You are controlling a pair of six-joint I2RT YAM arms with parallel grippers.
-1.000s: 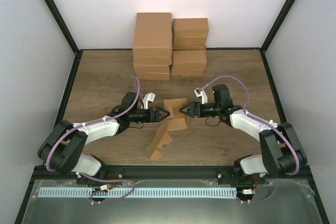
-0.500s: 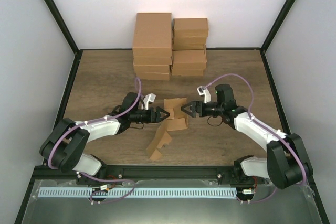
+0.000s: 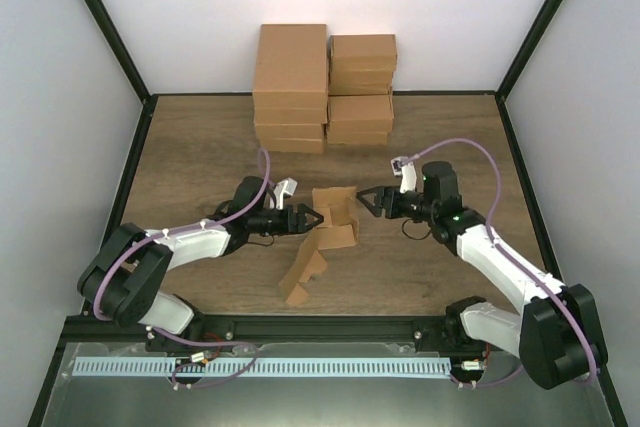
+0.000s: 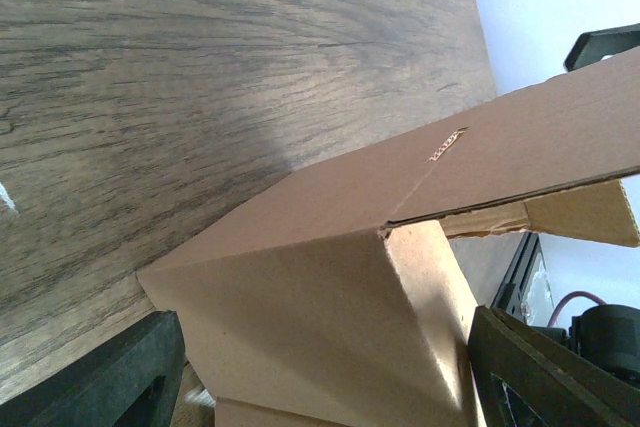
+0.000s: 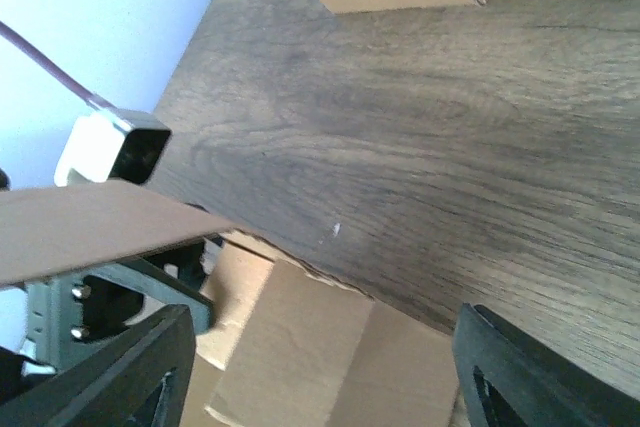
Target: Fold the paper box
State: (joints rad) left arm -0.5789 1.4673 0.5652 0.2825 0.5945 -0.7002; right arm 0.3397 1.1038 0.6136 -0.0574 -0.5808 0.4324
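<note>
Right arm has drawn back to the right since a second ago, so the right end effector (image 3: pixel 363 197) now sits just beside the upper right flap of the paper box (image 3: pixel 337 234), fingers spread wide and gripping nothing. At the box's left side, the left end effector (image 3: pixel 317 218) is also spread wide, with a folded cardboard corner filling the space between its fingers (image 4: pixel 120 367). Half folded and brown, the box lies at the middle of the wooden surface (image 3: pixel 200 147); its walls stand partly raised, and a long creased panel trails toward the near edge. Two stacks of closed cardboard boxes (image 3: pixel 290 87) stand against the back wall, their contents hidden.
</note>
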